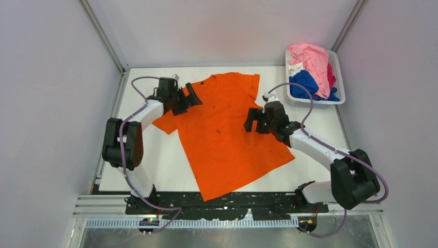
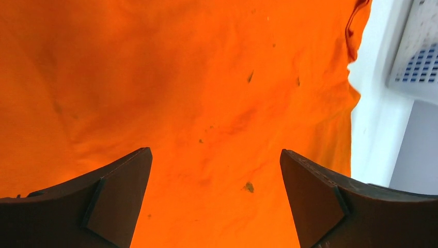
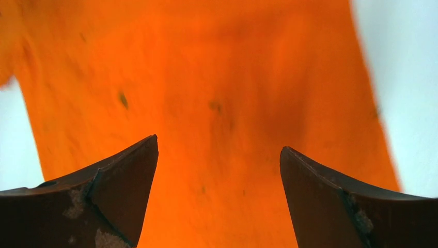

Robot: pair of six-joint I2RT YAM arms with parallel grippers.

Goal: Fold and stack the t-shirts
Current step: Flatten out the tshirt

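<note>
We see our left tool (image 2: 215, 152) spread wide, pinching nothing, with the orange shirt (image 1: 227, 134) lying flat on the desk (image 1: 157, 165) right beneath it, near a sleeve. Our right tool (image 3: 219, 142) is spread too, over the same shirt's opposite side. Beyond the right tool, a white basket (image 1: 310, 103) holds a pink shirt (image 1: 312, 59) and a blue shirt (image 1: 304, 85), heaped together.

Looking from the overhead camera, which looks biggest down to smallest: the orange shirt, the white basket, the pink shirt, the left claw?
1. orange shirt
2. white basket
3. pink shirt and left claw: too alike to rank.
</note>
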